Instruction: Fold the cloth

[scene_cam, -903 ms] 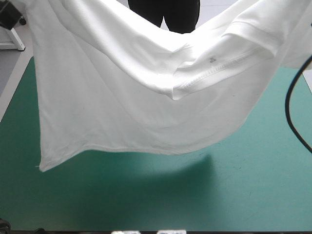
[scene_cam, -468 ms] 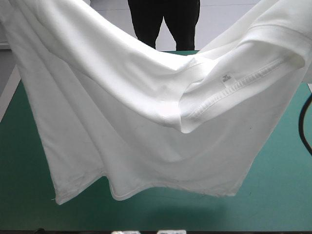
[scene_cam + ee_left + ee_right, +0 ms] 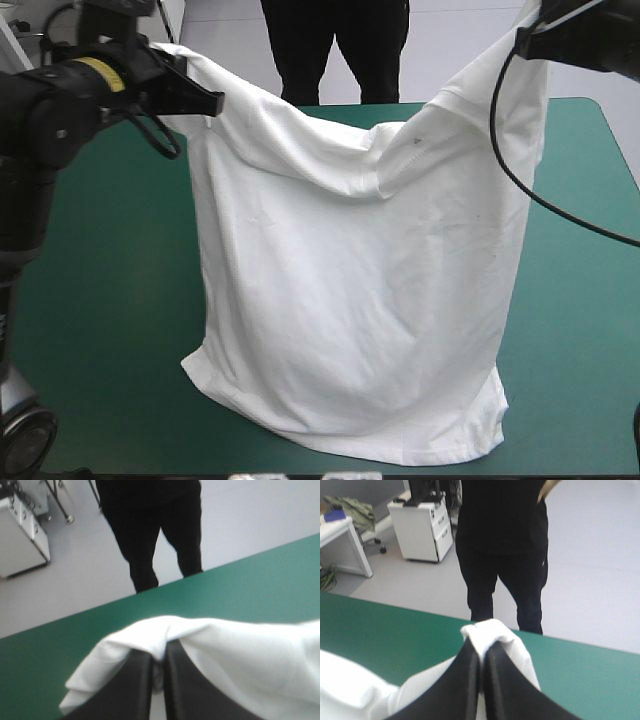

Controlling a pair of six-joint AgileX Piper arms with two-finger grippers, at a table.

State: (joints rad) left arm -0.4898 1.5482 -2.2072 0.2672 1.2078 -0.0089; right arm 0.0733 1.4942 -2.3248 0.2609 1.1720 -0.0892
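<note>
You have the T-shirt (image 3: 350, 280) hanging in the air between both arms, and each arm has a real hold. The left gripper (image 3: 159, 650) is pinched nearly together on a fold of white fabric that drapes over and between its jaws. The right gripper (image 3: 481, 647) is clamped the same way on a small tuft of cloth bunched at its tip. Both grips sit high and toward the far side of the teal-green cover (image 3: 100, 300), and the garment falls from them as one broad sheet. Its hem (image 3: 350, 440) rests on the cover close to the near edge. Holding it by two upper points well apart looks deliberate: the cloth's own weight pulls the body straight and takes out creases before anything is laid down. The span is not taut, though. The neck opening (image 3: 405, 140) sags between the grips and the fabric gathers into a soft fold there (you can see the same slack in the ridge of cloth running off beside the left gripper in its wrist view). My read is that you are in the spreading stage, with the folding not yet begun. The next move probably calls for lowering both arms together so the shirt lies flat. Watch that the trailing hem does not tuck under itself, and that neither thin pinch slips.
</note>
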